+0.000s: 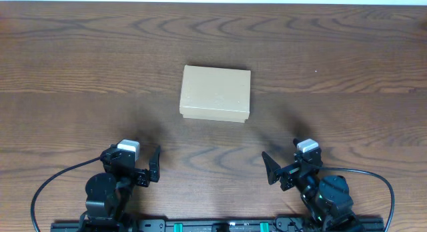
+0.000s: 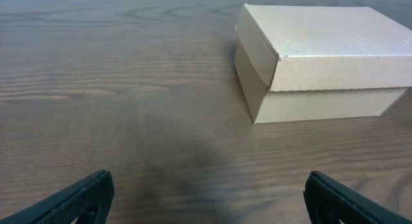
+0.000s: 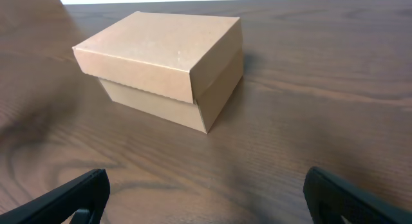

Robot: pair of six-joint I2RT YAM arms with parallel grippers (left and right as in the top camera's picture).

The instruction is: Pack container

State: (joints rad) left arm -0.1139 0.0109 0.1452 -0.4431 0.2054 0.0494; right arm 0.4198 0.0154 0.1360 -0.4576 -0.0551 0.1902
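The container [image 1: 215, 93] is a plain brown cardboard box with its lift-off lid on, standing in the middle of the wooden table. It shows at the upper right in the left wrist view [image 2: 318, 56] and at the upper left in the right wrist view [image 3: 164, 63]. My left gripper [image 1: 156, 165] is open and empty near the front edge, well short of the box and to its left; its fingertips frame bare wood [image 2: 206, 198]. My right gripper [image 1: 270, 169] is open and empty near the front edge, to the box's right [image 3: 206, 198].
The dark wooden table [image 1: 333, 72] spreads around the box. A black rail [image 1: 213, 225] with the arm bases and cables runs along the front edge. No pens or markers show in any view.
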